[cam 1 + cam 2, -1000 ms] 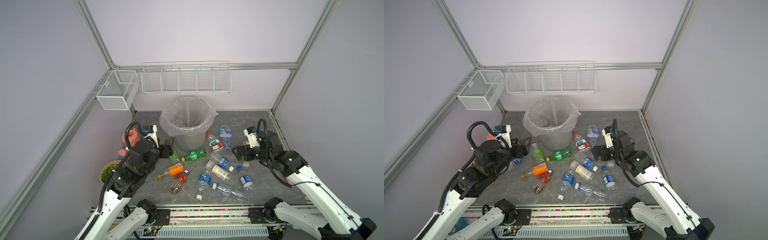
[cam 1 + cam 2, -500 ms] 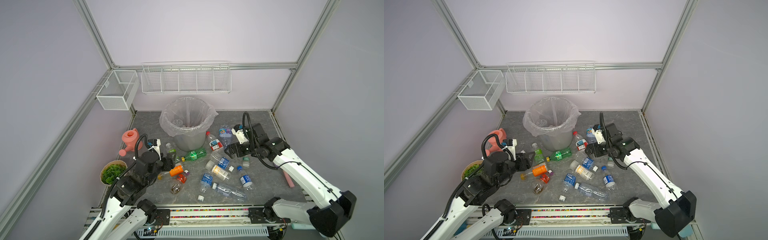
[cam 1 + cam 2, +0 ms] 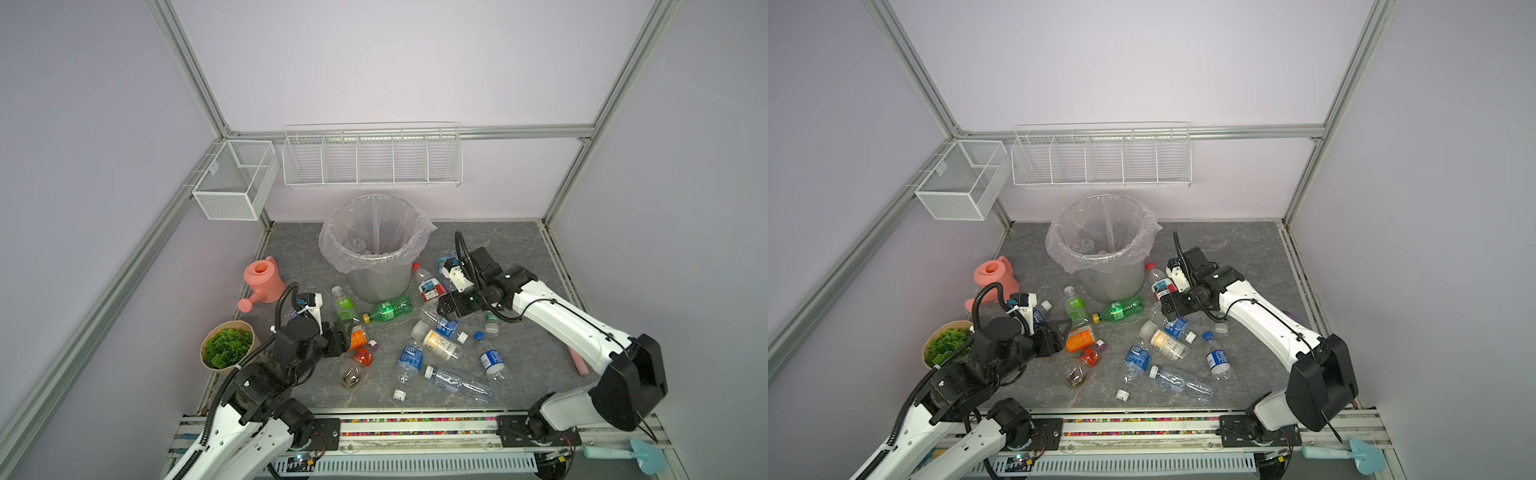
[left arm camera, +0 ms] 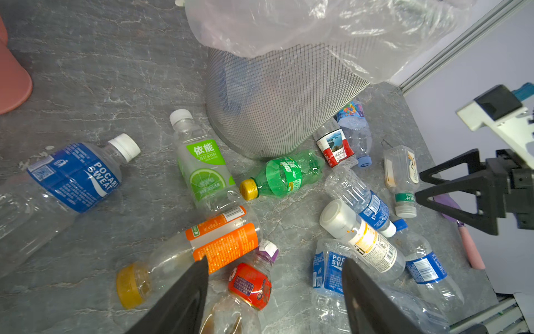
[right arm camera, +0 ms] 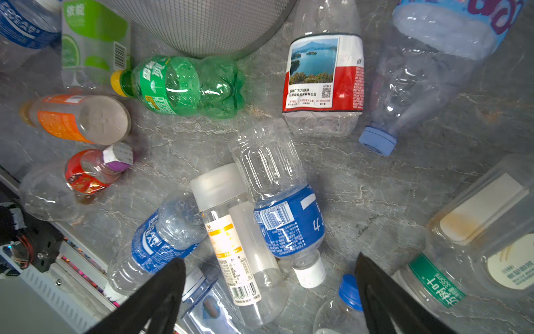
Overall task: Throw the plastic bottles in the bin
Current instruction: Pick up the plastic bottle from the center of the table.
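Your biggest landmark is the round grey mesh bin (image 3: 376, 286). It tapers toward its foot and is lined with a clear plastic bag (image 3: 419, 232) folded loosely over the rim. It stands at the back middle of the grey marbled tabletop (image 3: 511, 249).

The plastic bottles (image 3: 440, 345) lie on their sides in front of the bin and to its right, many touching or overlapping:
- A long crushed clear bottle (image 3: 457, 382) lies nearest the front rail.
- A green bottle with a yellow cap (image 3: 388, 309) and a red-and-white labelled bottle (image 3: 428, 284) sit just beside the bin's foot.
- An orange-labelled bottle (image 4: 222, 243) lies at your left gripper.

Your left gripper (image 4: 274, 261) hovers over a small red-labelled bottle (image 4: 251, 284), its fingers partly spread and holding nothing. Your right gripper (image 5: 268, 258) is spread wide and empty above a blue-labelled clear bottle (image 5: 284, 219), which leans on a white-capped bottle (image 5: 231, 231).

You have bare tabletop behind and to the right of the bin, out to the right wall. On the left, a pink watering can (image 3: 266, 282) and a potted green plant (image 3: 226, 347) crowd the edge near your left arm. A blue-labelled clear bottle's white cap (image 3: 400, 395) sits close to the front rail.
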Controlling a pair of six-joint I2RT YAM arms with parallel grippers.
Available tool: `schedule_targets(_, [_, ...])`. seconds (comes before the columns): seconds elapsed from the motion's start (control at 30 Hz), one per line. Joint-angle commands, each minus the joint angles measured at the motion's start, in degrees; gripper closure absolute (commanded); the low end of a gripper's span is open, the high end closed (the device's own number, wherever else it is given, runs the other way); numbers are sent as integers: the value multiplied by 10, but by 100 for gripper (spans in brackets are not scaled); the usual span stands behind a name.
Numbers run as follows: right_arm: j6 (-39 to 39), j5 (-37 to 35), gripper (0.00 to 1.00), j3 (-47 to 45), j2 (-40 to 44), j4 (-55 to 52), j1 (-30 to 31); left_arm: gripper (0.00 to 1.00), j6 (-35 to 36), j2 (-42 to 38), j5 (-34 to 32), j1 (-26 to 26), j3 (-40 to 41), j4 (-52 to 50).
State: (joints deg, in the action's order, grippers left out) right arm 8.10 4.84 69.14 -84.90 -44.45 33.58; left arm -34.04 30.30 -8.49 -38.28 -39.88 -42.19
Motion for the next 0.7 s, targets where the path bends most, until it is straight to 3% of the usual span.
schedule_targets(0.0, [-9, -22, 9, 16, -32, 15, 12, 28, -20, -7, 2, -7, 11, -16])
schedule_targets(0.17, [-12, -41, 17, 34, -86, 16, 24, 28, -25, -16, 2, -9, 15, -18])
schedule_targets(0.67, [-2, -89, 28, 46, -177, 29, 47, 30, -30, -26, 3, -12, 19, -24])
